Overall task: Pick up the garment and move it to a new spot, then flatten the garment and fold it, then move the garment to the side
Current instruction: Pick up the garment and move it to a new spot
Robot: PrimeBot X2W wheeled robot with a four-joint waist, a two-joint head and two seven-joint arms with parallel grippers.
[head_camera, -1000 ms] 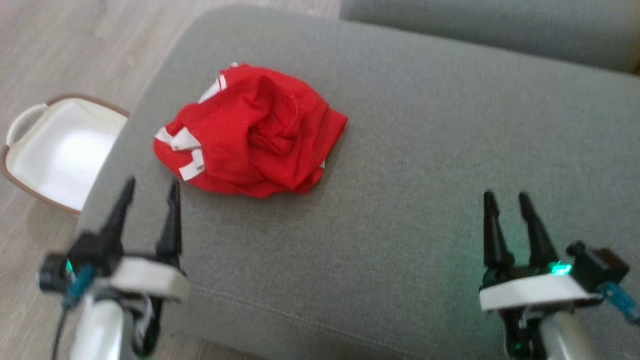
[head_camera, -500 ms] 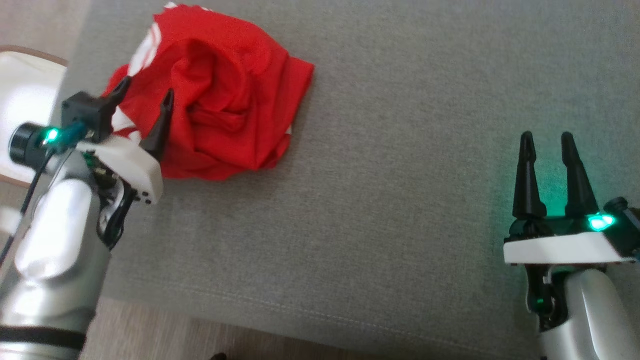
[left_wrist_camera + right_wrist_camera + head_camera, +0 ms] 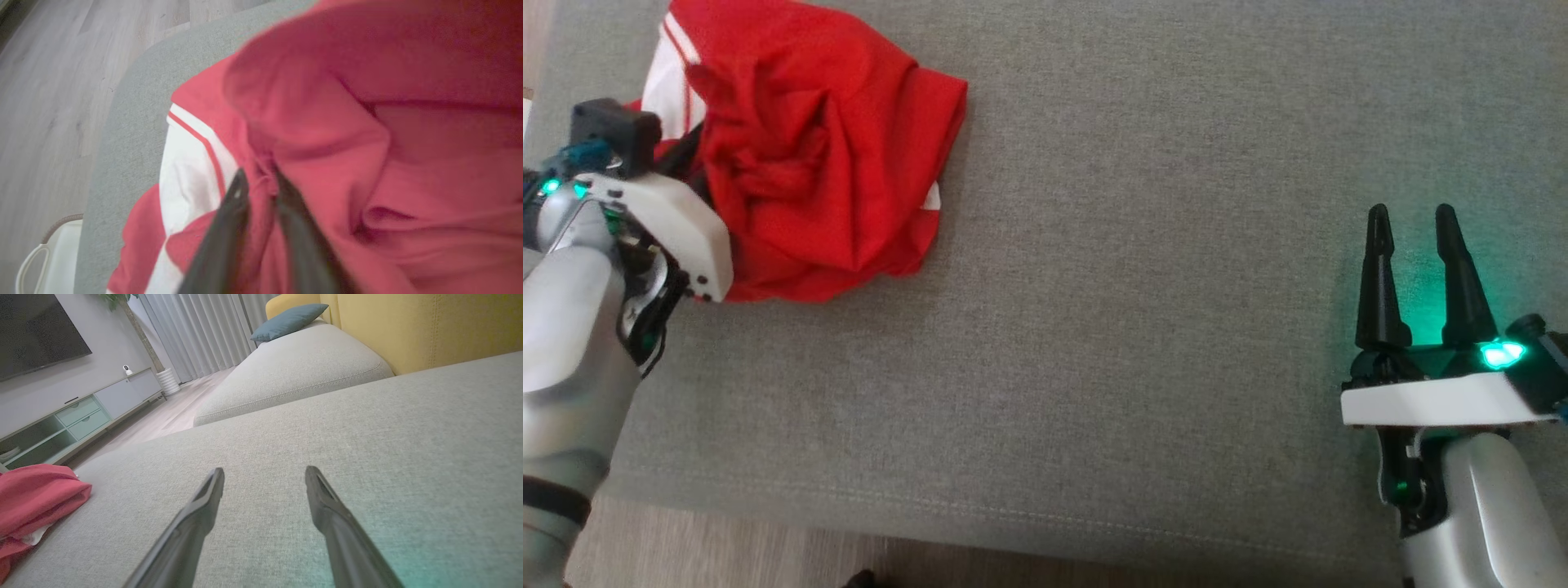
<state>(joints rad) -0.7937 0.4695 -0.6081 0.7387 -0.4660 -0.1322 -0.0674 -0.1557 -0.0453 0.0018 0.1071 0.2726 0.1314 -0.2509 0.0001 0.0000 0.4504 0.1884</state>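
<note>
One second has changed much on the left side. The left gripper (image 3: 257, 179) stood wide open on the near side of the garment (image 3: 809, 155) and apart from it. It has now gone into the left edge of the red heap, and its fingers (image 3: 229, 228) are drawn nearly together with a fold of red cloth pinched between them. The garment lies crumpled near the left end of the grey sofa cushion (image 3: 1135, 343), with its white stripes toward the cushion edge. The right gripper (image 3: 1413, 220) has not changed: its fingers stand wide apart, hold nothing, and are over bare cushion well apart from the cloth. I judge that the grasp for the first step is made, so lifting and carrying to a new spot may come next. Only one fold is caught, so the heap may unroll or slip when it rises.
</note>
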